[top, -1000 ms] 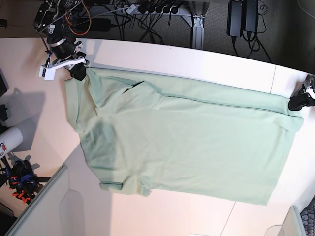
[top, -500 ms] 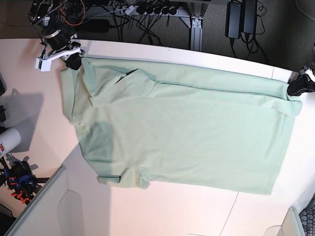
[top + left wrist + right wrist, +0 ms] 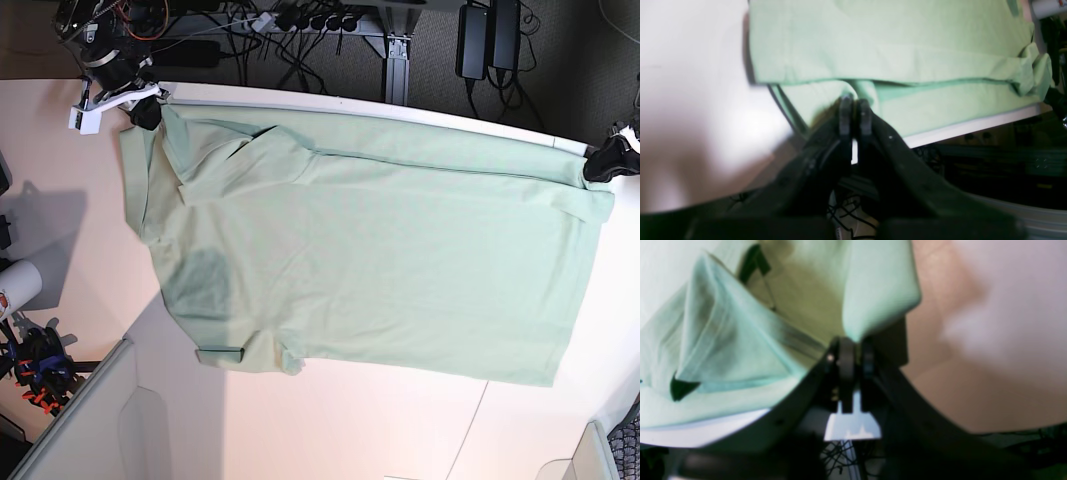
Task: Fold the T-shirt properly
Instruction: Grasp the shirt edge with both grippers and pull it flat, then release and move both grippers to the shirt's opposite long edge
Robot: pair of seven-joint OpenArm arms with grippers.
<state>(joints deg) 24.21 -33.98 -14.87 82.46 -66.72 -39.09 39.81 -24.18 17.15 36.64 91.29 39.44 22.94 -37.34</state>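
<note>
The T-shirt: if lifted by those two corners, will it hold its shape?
Probably not. The T-shirt already creases and folds near the right gripper, so it looks floppy. Between that and the left gripper it would likely sag.

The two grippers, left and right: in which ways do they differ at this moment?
The left gripper pinches the T-shirt at its plain hem corner, where the cloth lies fairly flat; the right gripper pinches it at the collar end, where the cloth is bunched and folded. In the base view a white part sticks out beside the right gripper; the left shows mostly black. Both are shut on fabric at the table's far edge.
</note>
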